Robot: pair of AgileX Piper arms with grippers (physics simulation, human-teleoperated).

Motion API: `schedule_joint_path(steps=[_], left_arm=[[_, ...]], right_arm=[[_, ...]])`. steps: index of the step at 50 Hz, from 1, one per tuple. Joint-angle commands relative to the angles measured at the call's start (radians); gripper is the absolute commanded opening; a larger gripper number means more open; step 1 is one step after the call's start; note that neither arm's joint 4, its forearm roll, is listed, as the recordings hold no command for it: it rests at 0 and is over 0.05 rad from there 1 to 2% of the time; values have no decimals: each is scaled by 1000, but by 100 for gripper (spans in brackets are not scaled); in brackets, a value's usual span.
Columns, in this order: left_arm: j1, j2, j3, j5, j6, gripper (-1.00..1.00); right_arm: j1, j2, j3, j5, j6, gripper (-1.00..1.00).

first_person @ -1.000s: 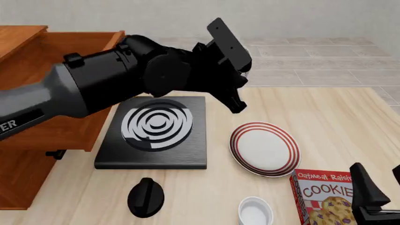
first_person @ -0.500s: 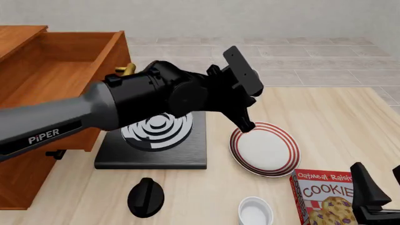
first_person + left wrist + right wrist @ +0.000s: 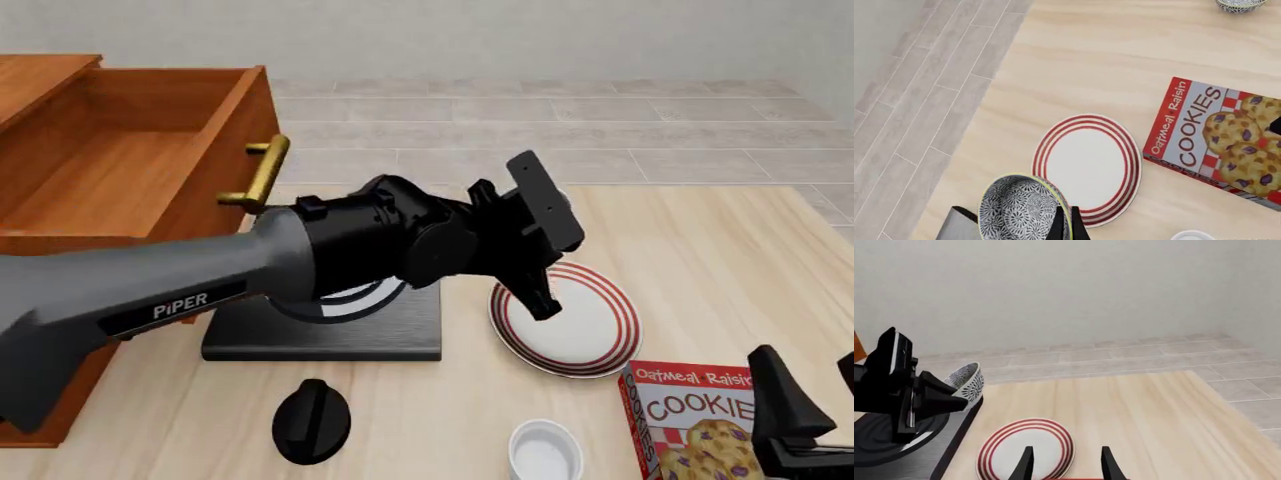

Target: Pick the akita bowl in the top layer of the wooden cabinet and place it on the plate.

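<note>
My left gripper [image 3: 541,292] hangs over the left edge of the red-striped plate [image 3: 574,320], fingers pointing down. In the front view the arm hides the akita bowl. In the left wrist view the gripper [image 3: 1067,226] is shut on the rim of the akita bowl [image 3: 1021,210], patterned inside, which hangs over the plate's [image 3: 1087,165] edge. The right wrist view shows the bowl [image 3: 967,381] tilted, above the table, beside the plate [image 3: 1026,446]. The wooden cabinet [image 3: 54,330] stands at the left, its top layer [image 3: 134,170] pulled open. My right gripper [image 3: 814,400] is open and empty at the near right.
A black stove slab [image 3: 320,325] lies between cabinet and plate. A black knob-like object [image 3: 311,420] and a white ramekin [image 3: 545,450] sit near the front edge. A cookie box [image 3: 687,420] lies by my right gripper. Another patterned bowl [image 3: 1239,4] shows at the left wrist view's edge.
My left arm has moved down and slightly right to the plate's left edge, carrying the bowl. The right arm has not moved.
</note>
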Motion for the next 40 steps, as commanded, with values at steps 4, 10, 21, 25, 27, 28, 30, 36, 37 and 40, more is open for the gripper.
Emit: schedule_joint_path(steps=[4,10,21,25,27,28,30,36,37,40], left_arm=[[-35,24,18,-40,19,-100],[-68,19,44,-52,33,-100],[-88,33,77,-75,83,-100],[-94,32,96,-90,89,-100],[-96,35,101,-95,86,-100],[-97,36,108,-101,91,-100],[-101,36,113,-105,88,-100],[-102,53,109,-110,97,-100],[-100,66,94,-107,97,-100],[-101,84,75,-103,95,-100]], right_arm=[[-2,1,-2,2,5,100],[-5,2,-3,1,6,100],[-6,-3,-1,5,7,100],[-6,-1,-1,3,8,100],[-6,-2,-1,4,9,100],[-7,-3,-1,5,9,100],[-8,-2,0,3,10,100],[-10,4,2,-6,13,100],[-10,5,3,-6,13,100],[-9,6,3,-8,14,100]])
